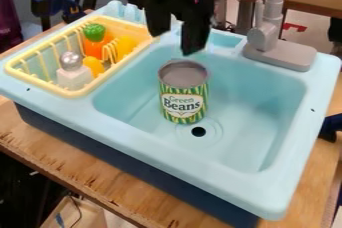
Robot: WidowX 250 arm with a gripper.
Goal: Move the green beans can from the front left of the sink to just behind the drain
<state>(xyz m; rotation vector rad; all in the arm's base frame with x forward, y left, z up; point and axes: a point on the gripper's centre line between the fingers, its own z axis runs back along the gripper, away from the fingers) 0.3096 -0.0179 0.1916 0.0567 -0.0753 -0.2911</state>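
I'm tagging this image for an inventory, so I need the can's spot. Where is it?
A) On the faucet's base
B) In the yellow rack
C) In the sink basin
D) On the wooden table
C: the can stands upright inside the sink basin, beside the drain hole.

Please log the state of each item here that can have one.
End effector: open, above the can
Can: upright in the sink basin, beside the drain hole
Drain hole: uncovered
Faucet: upright
Dish rack: loaded
Silver-topped shaker: upright in the rack
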